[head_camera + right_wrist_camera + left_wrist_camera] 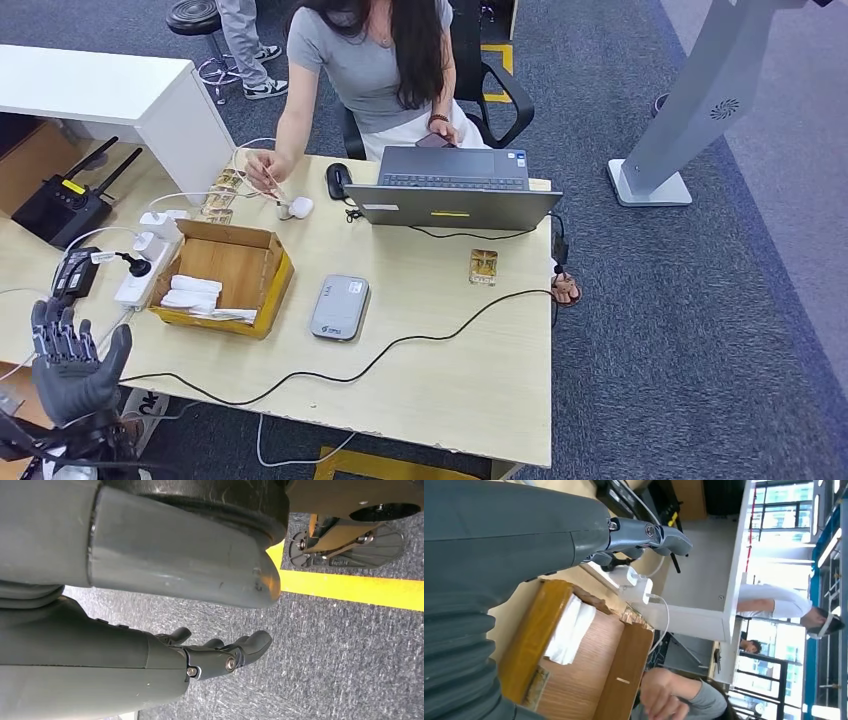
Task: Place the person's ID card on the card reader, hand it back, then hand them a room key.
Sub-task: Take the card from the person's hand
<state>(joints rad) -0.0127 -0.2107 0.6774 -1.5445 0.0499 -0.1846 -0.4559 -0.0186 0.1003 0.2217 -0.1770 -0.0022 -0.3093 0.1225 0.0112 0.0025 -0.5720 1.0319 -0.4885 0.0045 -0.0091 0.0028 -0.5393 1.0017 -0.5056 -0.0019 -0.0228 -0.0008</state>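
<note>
The grey card reader (340, 307) lies flat in the middle of the wooden desk (440, 350). To its left stands an open cardboard box (222, 277) holding folded white tissues (192, 292); the left wrist view shows the box (589, 680) and the tissues (569, 630) from close up. A person sits at the far side, one hand (265, 172) at the desk's far edge pinching something small and thin. My left hand (70, 360) is raised at the desk's near left corner, fingers apart and empty, its fingers (649, 532) stretched out. My right hand (215, 652) hangs over the floor, holding nothing.
An open laptop (450, 188) and a black mouse (338, 181) sit at the far edge. A black cable (400, 340) snakes across the desk. A power strip (140, 280) and a router (65, 205) lie left of the box. A small gold item (483, 266) lies right of the reader.
</note>
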